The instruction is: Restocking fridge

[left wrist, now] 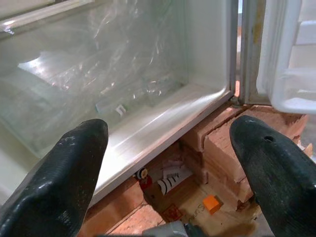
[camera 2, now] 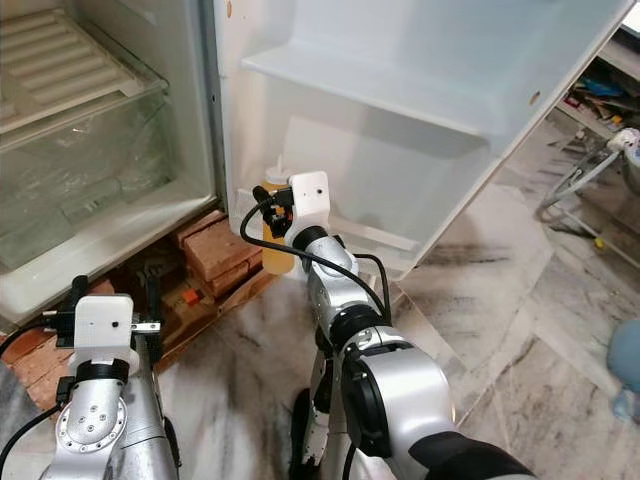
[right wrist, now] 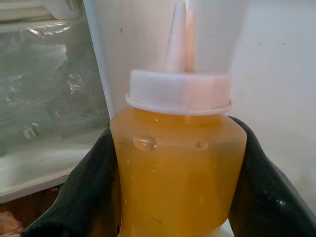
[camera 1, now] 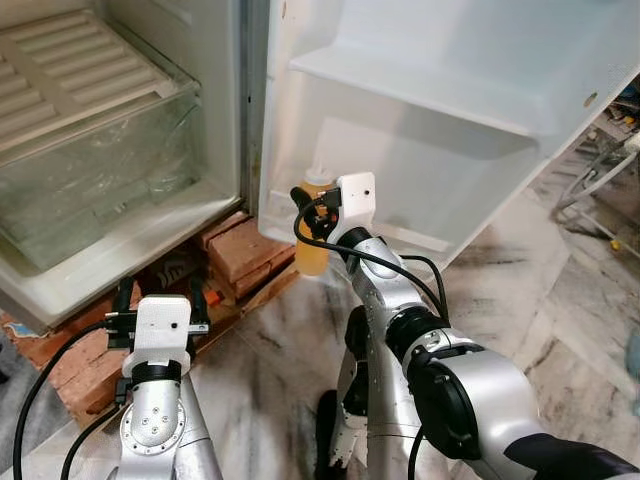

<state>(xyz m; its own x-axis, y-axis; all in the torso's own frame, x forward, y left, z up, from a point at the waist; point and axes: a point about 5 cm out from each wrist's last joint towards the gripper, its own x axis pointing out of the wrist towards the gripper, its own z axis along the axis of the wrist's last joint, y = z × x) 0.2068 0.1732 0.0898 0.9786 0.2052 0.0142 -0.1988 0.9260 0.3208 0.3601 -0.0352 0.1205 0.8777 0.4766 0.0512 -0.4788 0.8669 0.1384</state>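
Mid-frame, our right gripper (camera 1: 312,222) clamps the sauce bottle (right wrist: 180,163) at the fridge door (camera 1: 440,120); next, shelve it; left gripper (left wrist: 170,163) spread wide

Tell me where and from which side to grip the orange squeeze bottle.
Grip the squeeze bottle around its wide straight body, below the white cap, coming level from the side. It stands upright, and the thin tapered nozzle offers no hold. The right gripper holds it just so, one finger on each flank.

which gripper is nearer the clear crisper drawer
Left. The left gripper hovers open just before the crisper drawer; the right gripper holds the orange bottle over by the door.
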